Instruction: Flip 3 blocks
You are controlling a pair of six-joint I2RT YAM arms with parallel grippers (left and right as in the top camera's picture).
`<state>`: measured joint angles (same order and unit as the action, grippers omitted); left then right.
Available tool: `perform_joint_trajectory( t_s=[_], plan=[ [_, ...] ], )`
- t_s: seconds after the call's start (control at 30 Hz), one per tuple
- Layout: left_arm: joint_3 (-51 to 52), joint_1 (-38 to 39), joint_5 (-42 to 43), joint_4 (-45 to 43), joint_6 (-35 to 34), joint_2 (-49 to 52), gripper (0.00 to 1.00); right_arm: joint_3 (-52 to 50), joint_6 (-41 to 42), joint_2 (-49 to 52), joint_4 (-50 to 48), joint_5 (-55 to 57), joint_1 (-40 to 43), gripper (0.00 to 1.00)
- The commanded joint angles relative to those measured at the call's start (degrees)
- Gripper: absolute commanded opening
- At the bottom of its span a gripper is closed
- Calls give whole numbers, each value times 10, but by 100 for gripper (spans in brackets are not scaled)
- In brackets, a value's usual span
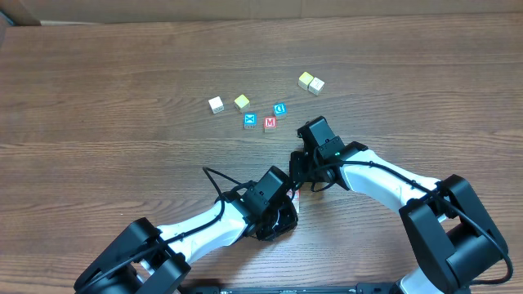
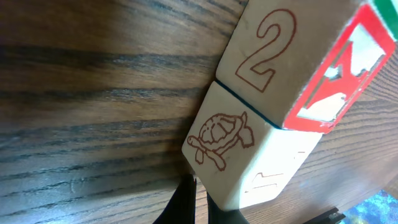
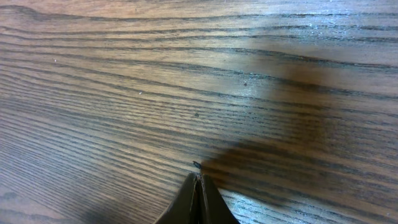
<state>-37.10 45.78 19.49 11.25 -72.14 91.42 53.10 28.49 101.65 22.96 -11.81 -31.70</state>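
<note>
Turtle-faced block [image 2: 231,163] sits just beside left end effector [image 2: 185,205].

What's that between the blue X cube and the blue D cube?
The red M cube, sitting just off the straight line between them; the overhead view shows it.

Your table [image 1: 98,82] is carrying scattered cubes: a blue X [image 1: 250,121], a red M [image 1: 270,123], a blue D [image 1: 279,109] and several pale cubes [image 1: 216,104] lying nearby.
</note>
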Motion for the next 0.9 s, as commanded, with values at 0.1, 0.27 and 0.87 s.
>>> perform_joint_trajectory(
  t_s=[0.1,0.27,0.87],
  plan=[
    [-9,-11,-64,-2,-16,8,4,-17,0,10,23,-71,-35,4],
    [-9,-10,-61,5,-16,8,4,-17,0,10,24,-71,-35,4],
    [-9,-10,-54,5,-16,8,4,-17,0,10,22,-62,-35,20]
  ],
)
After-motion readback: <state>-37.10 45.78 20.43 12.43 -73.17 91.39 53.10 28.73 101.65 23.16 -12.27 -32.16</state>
